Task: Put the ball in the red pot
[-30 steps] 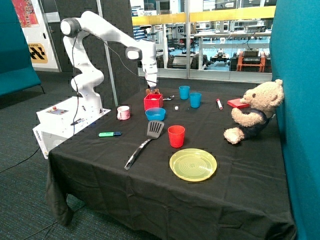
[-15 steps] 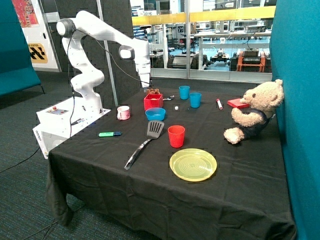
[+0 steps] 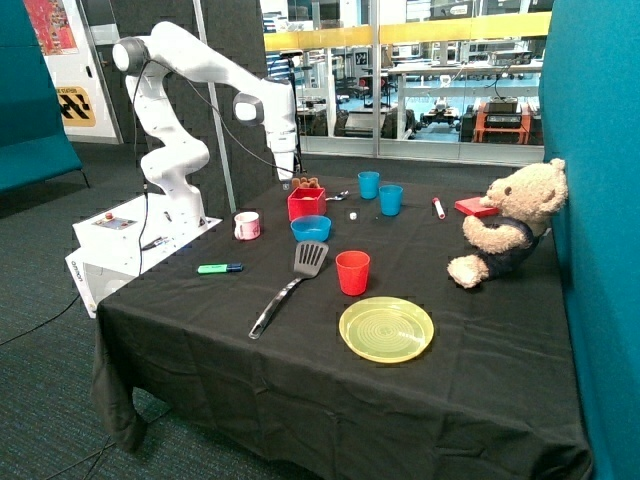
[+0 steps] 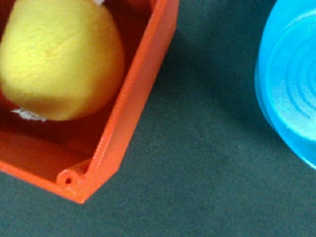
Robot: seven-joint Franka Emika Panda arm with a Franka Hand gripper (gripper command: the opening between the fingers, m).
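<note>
the ball (image 4: 59, 59) sits inside the red pot (image 4: 129, 116) by the blue bowl (image 4: 291, 84), so the gripper (image 3: 286, 182), whose grip i cannot tell, should just lift straight up and not bump the pot.

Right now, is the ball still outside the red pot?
No. In the wrist view the ball lies inside the red pot, enclosed by its walls.

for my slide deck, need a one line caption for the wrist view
Yellow ball resting inside the red pot, with the blue bowl beside it on the black tablecloth.
</note>
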